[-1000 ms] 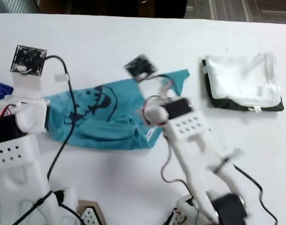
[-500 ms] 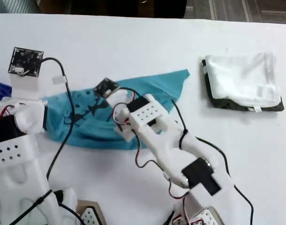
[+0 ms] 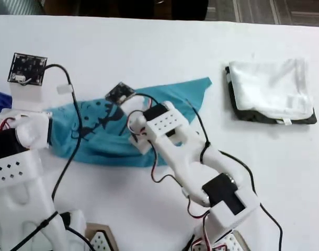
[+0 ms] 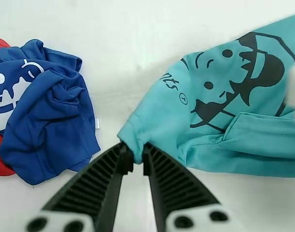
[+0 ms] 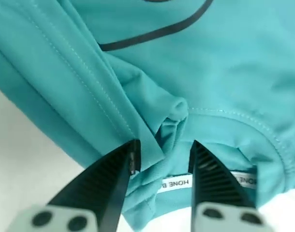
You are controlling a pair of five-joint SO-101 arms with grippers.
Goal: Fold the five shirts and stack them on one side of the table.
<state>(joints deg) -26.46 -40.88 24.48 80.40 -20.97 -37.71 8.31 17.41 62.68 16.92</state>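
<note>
I see the teal shirt [image 3: 104,149] lying crumpled near the middle of the desk [image 3: 149,47]. My left gripper [image 4: 134,157] is clenched on one corner of it, at the end that is toward the blue shirt [image 4: 46,116]. The blue shirt lies in a heap near that corner. My right gripper [image 5: 164,152] is released, its jaws spread wide, with a bunched fold of the teal shirt between them, close to the sewn label [image 5: 176,182]. At the right side of the desk in the high view, well apart, a folded white shirt [image 3: 269,86] rests on a folded dark shirt [image 3: 243,116].
</note>
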